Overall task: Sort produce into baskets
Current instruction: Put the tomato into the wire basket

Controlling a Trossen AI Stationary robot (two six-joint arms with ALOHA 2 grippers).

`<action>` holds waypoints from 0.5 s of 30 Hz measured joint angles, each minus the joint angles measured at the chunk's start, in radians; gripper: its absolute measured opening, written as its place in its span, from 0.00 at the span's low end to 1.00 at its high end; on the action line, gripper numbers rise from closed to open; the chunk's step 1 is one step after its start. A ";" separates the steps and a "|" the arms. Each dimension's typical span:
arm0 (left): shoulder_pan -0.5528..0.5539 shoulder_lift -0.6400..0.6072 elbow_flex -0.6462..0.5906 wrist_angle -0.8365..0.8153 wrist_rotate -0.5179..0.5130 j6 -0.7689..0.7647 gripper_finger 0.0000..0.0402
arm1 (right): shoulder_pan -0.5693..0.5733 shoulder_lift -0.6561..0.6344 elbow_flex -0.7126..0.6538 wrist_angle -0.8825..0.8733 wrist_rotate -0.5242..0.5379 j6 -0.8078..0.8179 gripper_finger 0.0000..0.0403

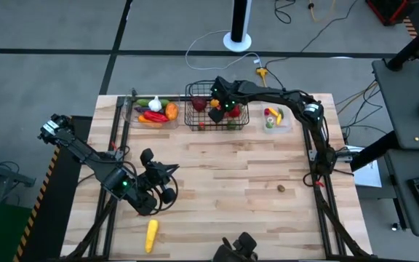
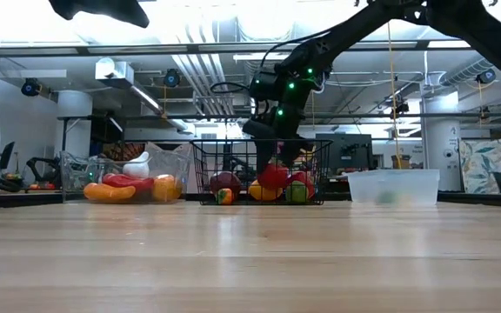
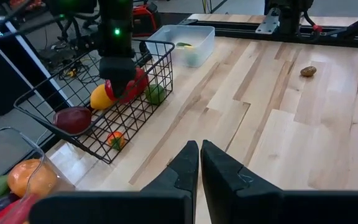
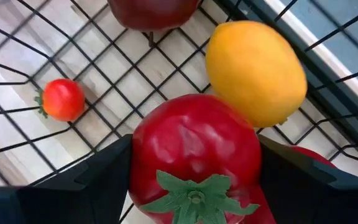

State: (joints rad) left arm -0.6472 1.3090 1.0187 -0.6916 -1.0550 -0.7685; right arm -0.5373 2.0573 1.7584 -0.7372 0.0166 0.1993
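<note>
The black wire basket (image 1: 195,120) stands at the table's far edge and holds a dark red fruit (image 4: 151,11), a yellow lemon (image 4: 257,68), a small cherry tomato (image 4: 62,99) and a green piece (image 3: 155,93). My right gripper (image 1: 220,108) reaches down into this basket, shut on a red tomato (image 4: 194,155) with a green calyx. My left gripper (image 3: 199,148) hovers shut above the table's near left part (image 1: 167,172), holding nothing. A yellow corn (image 1: 151,234) lies on the table near the front edge. My right gripper pinches the red tomato by its two opposite sides (image 4: 143,155) between its two fingers (image 4: 104,171). The fingers slant down from above into the basket. The tomato's calyx faces the wrist. Whether the tomato rests on the basket floor, I cannot tell.
A wide clear bin (image 1: 131,109) left of the basket holds white garlic, an orange, a carrot and other pieces. A small clear bin (image 1: 286,124) right of it holds a few pieces. A small brown thing (image 1: 282,188) lies on the wood at the right.
</note>
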 joint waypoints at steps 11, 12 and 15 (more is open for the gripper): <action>0.000 0.000 0.000 -0.007 0.000 0.000 0.01 | 0.000 0.002 0.000 0.016 -0.001 -0.027 0.77; 0.000 0.000 0.000 -0.008 0.000 0.000 0.01 | 0.000 0.002 0.000 0.016 -0.001 -0.027 0.78; 0.000 0.000 0.000 -0.011 0.000 0.000 0.01 | 0.000 0.002 0.000 0.014 -0.001 -0.027 0.83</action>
State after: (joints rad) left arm -0.6472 1.3090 1.0187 -0.7024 -1.0550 -0.7685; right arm -0.5373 2.0594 1.7588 -0.7230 0.0154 0.1719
